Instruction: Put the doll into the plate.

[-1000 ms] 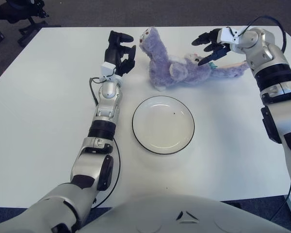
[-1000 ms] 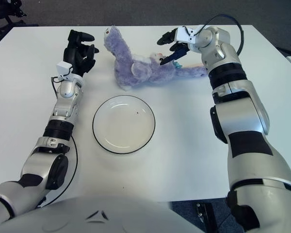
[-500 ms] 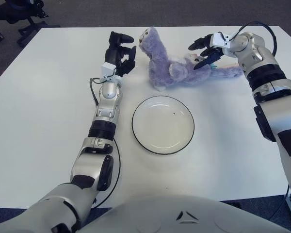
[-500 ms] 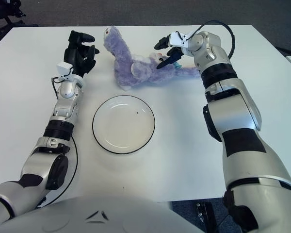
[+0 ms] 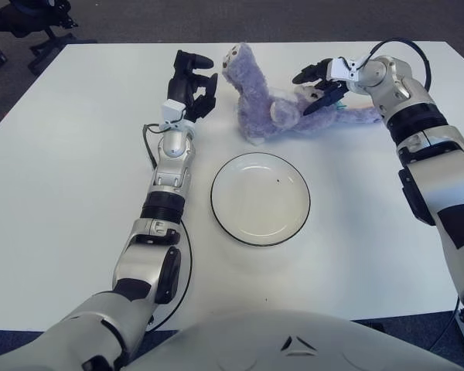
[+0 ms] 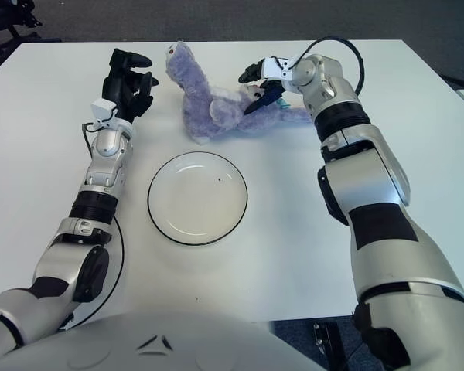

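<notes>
Right robot hand (image 5: 319, 86) closer to fuzzy doll (image 5: 274, 108)

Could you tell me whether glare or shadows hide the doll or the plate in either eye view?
Left eye view: light is even; the plate shows only a faint sheen on its rim, and the doll casts a soft, short shadow. Right eye view: the right hand overlaps the doll's middle; the left hand shows to the doll's left, and nothing is washed out.
</notes>
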